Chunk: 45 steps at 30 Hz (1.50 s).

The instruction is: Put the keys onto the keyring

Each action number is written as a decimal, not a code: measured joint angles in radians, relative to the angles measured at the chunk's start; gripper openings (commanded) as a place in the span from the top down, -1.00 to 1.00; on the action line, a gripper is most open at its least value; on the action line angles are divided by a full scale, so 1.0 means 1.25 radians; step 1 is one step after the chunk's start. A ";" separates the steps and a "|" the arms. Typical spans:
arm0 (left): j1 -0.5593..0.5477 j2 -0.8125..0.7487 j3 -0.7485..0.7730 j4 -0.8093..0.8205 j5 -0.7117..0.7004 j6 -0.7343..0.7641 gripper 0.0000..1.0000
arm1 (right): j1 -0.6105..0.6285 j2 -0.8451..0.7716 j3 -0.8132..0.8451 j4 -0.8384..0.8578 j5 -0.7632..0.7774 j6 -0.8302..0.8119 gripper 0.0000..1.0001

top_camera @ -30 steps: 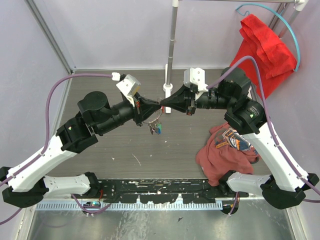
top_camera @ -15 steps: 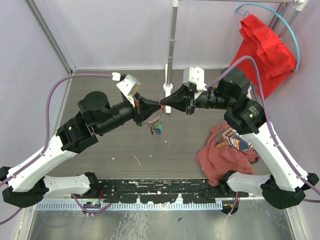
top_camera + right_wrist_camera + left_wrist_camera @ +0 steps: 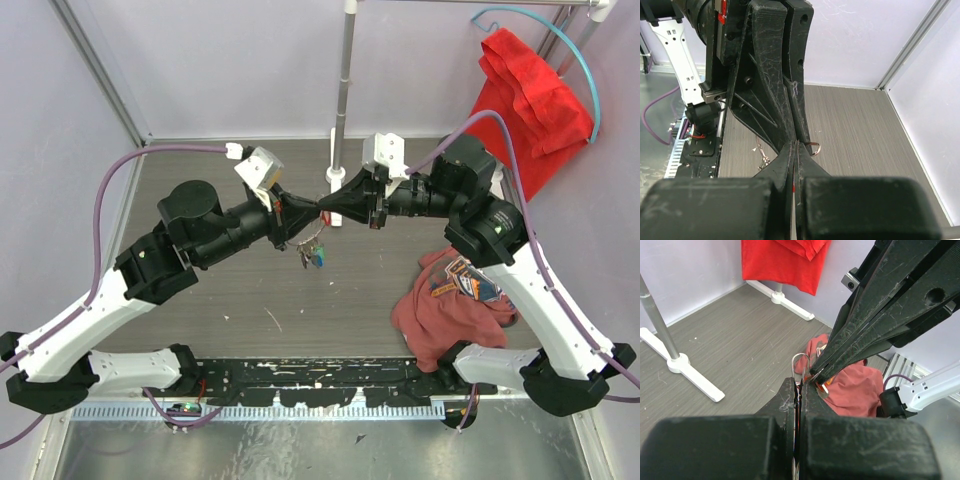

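Observation:
Above the middle of the table my two grippers meet tip to tip. My left gripper (image 3: 313,210) (image 3: 800,382) is shut on the keyring (image 3: 800,360), a thin wire loop that sticks out past its tips. Several keys (image 3: 313,256) with coloured heads hang from the ring under the left fingers. My right gripper (image 3: 331,208) (image 3: 796,145) is shut on a key (image 3: 822,388), a small metal blade with a red head, and holds it against the ring's wire (image 3: 813,148). Most of that key is hidden between the jaws.
A crumpled red-brown shirt (image 3: 455,300) lies on the table at the right. A red cloth (image 3: 525,95) hangs at the back right. A metal pole (image 3: 345,90) on a white foot (image 3: 337,160) stands just behind the grippers. A black rail (image 3: 320,380) runs along the near edge.
The right arm's wrist has shifted slightly left and back. Both grippers stay shut and tip to tip, and the hanging keys have barely moved.

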 measured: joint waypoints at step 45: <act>0.000 0.000 0.000 -0.019 0.032 0.015 1.00 | 0.008 -0.047 -0.036 0.025 0.105 -0.010 0.99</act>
